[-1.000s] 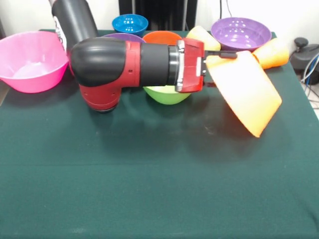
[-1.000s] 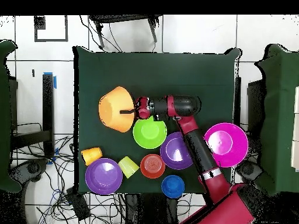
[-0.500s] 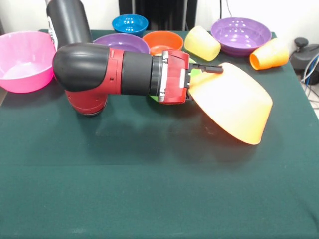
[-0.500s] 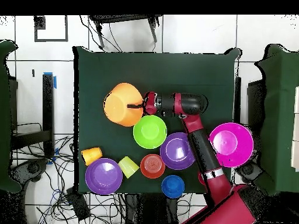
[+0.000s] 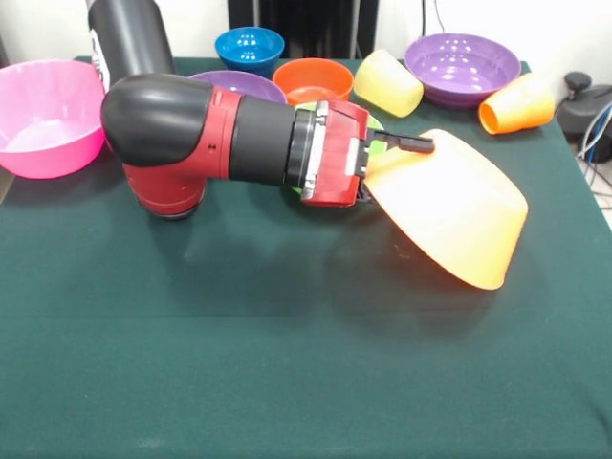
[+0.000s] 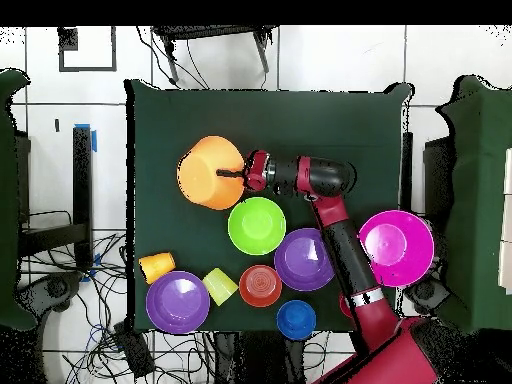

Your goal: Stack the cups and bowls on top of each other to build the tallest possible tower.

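Jaws (image 5: 413, 145) clamp the rim of the tilted orange-yellow bowl (image 5: 454, 215). Visible on the table (image 5: 287, 363): seven bowls, two cups.

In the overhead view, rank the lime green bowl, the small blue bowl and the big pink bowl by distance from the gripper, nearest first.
1. Lime green bowl: just below the gripper, which grips the big orange-yellow bowl.
2. Big pink bowl: far right, at the table's edge.
3. Small blue bowl: bottom edge; close to pink's distance, hard to separate.
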`<action>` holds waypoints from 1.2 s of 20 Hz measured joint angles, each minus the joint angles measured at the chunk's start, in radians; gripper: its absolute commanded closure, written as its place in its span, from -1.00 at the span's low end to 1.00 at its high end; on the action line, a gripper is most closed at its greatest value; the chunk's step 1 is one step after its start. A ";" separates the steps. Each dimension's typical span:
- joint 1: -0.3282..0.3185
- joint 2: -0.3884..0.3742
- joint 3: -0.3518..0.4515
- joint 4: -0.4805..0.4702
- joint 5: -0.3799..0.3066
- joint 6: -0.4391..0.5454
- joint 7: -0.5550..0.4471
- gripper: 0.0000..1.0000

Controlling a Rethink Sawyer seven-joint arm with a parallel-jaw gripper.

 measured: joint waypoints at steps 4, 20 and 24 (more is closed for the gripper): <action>0.007 -0.014 0.011 0.021 -0.009 -0.054 0.000 -1.00; 0.052 -0.066 0.078 0.014 -0.057 -0.216 -0.001 -1.00; 0.040 -0.048 0.102 0.007 -0.083 -0.249 -0.006 -1.00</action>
